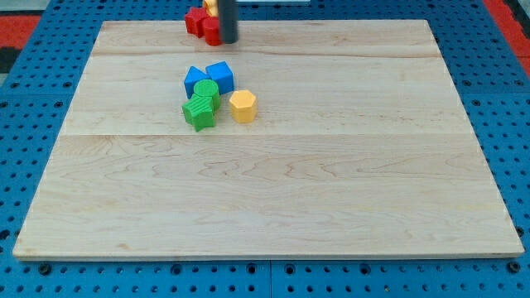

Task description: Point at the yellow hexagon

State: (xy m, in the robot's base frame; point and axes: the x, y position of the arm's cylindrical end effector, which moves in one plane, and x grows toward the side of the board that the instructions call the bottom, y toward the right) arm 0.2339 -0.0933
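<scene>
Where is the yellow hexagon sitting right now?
The yellow hexagon sits left of centre in the board's upper half, just right of the green blocks and below the blue blocks; my tip is well above it, beside the red blocks.

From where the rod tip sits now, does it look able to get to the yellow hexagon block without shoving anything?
Probably yes. My tip is at the view's top beside the red blocks; the yellow hexagon block lies below it, its right and top sides open. The blue blocks sit just left of that path.
</scene>
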